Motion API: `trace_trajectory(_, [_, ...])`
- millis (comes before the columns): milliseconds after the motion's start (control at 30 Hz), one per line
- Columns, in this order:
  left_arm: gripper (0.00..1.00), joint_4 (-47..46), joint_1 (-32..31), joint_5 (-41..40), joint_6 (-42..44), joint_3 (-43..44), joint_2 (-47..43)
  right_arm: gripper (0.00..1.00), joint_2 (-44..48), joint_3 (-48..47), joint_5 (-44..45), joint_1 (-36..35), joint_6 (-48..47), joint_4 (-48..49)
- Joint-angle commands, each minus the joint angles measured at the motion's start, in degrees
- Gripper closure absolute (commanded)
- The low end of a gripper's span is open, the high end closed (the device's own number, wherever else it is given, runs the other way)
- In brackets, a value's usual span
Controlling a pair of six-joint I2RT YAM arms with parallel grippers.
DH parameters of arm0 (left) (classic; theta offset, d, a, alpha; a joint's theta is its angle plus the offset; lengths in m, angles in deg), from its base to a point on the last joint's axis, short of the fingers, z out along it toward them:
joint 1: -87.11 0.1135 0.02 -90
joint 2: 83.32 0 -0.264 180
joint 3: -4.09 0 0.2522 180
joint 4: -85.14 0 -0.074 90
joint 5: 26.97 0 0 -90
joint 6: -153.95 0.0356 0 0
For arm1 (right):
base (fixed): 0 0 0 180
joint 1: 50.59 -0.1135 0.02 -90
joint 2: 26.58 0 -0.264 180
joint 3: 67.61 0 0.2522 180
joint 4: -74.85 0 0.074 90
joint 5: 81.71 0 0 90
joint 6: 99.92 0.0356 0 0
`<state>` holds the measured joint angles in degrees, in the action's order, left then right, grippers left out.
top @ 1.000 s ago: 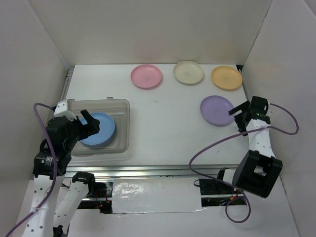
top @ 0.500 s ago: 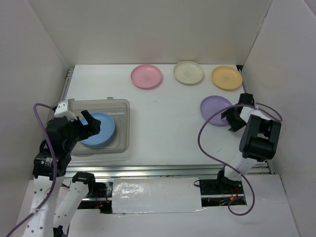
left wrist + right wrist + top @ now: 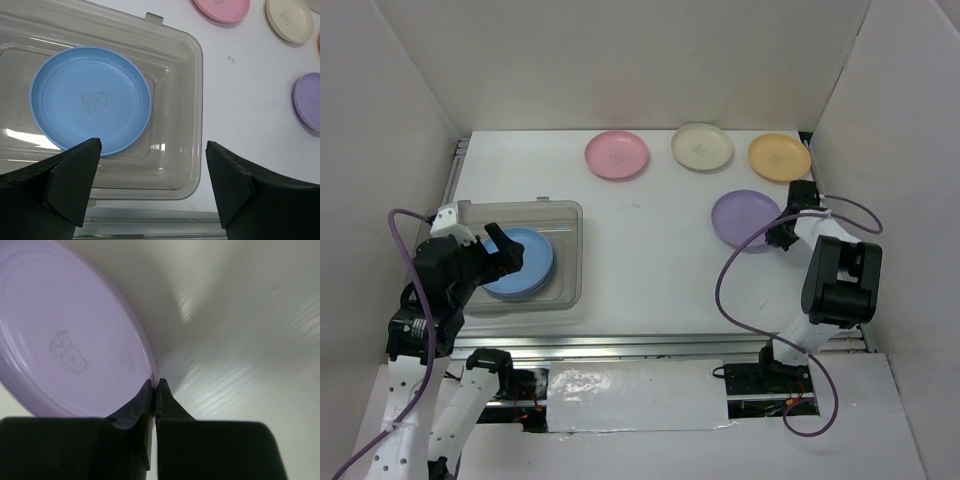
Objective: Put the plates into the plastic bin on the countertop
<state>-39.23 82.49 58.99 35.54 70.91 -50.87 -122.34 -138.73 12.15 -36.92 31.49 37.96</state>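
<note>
At the counter's left side: plastic bin (image 3: 570, 215), clear, rectangular with rounded corners, standing flat on the counter (image 3: 650, 285) close to the front metal rail (image 3: 670, 345).
Bin contents: blue plate (image 3: 530, 272), lying flat in the bin, with a small printed figure at its centre in the left wrist view. A thin paler edge shows along its rim. Another blue plate lies beneath.
Left fingers (image 3: 70, 185): spread wide and holding nothing, poised above the near side of the bin, clear of the blue plate.
Purple plate (image 3: 738, 215): on the right half of the counter, well apart from the bin, nearer the front than the cream and orange plates.
Right fingers (image 3: 145, 400): pressed together on the right rim of the purple plate, pinching it. In the right wrist view the rim sits between the two tips, with a shadow on the counter beside it.
Back row, left to right: pink plate (image 3: 617, 154), cream plate (image 3: 702, 146), orange plate (image 3: 780, 157). All lie flat, apart from one another, near the rear white panel (image 3: 620, 60).
Right arm cable (image 3: 725, 290): purple, looping over the counter between the arm base and the purple plate.
</note>
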Motion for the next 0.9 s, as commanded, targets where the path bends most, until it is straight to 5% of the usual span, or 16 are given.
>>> trace_trajectory(0, [0.01,-2.4,0.2,-0.5,1.4,0.5,0.6,1.00,7.1,1.2,5.7,-8.6,-0.9,-3.3])
trace_trajectory(233, [0.01,-3.3,0.2,-1.3,0.5,-0.3,-4.0,1.00,18.1,-6.5,11.2,-35.3,6.1,-7.3])
trace_trajectory(433, [0.01,-2.0,0.2,-3.2,0.0,1.1,-3.6,1.00,6.0,-25.4,12.8,-56.0,9.2,-11.2])
trace_trajectory(733, [0.01,-3.3,0.3,-3.7,-0.3,-0.6,-10.9,1.00,-29.0,-71.6,7.8,-66.8,9.6,-23.5])
trace_trajectory(867, [0.01,-3.5,0.3,-3.6,-0.2,-0.7,-10.7,1.00,-31.9,-72.5,4.2,-67.4,10.4,-18.4])
